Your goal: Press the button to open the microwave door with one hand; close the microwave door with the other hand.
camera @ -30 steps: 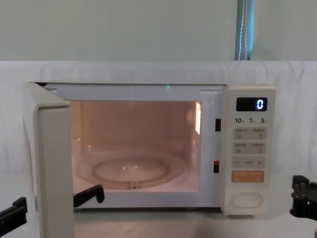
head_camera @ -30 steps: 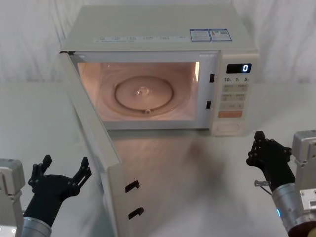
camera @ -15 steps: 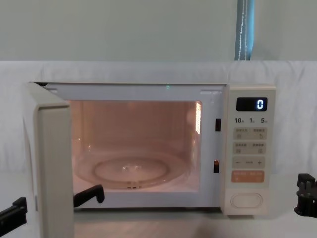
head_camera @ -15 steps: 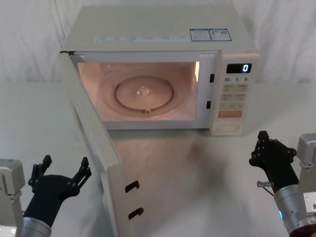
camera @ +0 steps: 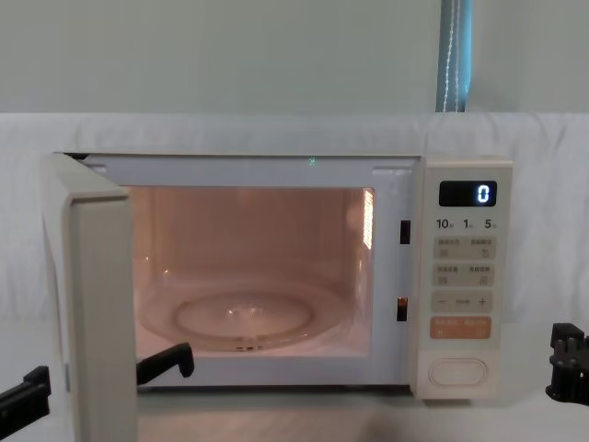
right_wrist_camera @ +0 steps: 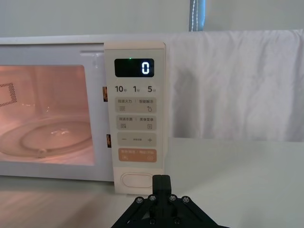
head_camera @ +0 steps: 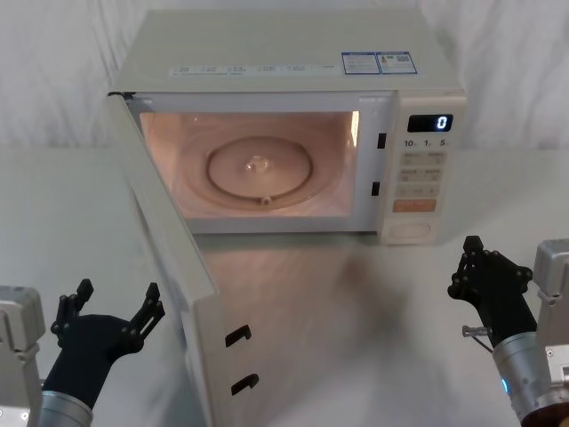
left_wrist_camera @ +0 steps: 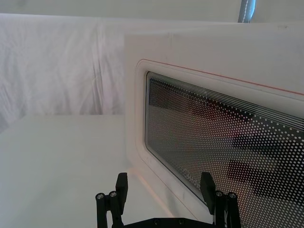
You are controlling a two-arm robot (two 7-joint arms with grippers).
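On my screens the microwave (head_camera: 293,98) sat at the back of a white-draped surface (head_camera: 356,302), facing my robot. Its cavity was lit a warm pink, with a round glass turntable (head_camera: 260,169) on the floor inside. The microwave door (head_camera: 164,258) stood wide open, hinged on the robot's left and swung out toward the camera, its two latch hooks showing on the free edge. The control strip ran down the right side of the oven; the black display (head_camera: 430,123) read a blue 0. Below the small keys and the orange key (head_camera: 414,205) was the button (head_camera: 410,230), at the bottom of the strip, with nothing touching it.

My left gripper (head_camera: 111,307) hovered low at the near left, just outside the open door's outer face. Its jaws were spread wide and held nothing. In the left wrist view the door's dotted glass window (left_wrist_camera: 228,137) loomed close ahead of them.

My right gripper (head_camera: 480,267) hovered at the near right, in front of the control strip and well apart from it. Its jaws were pinched together, empty.
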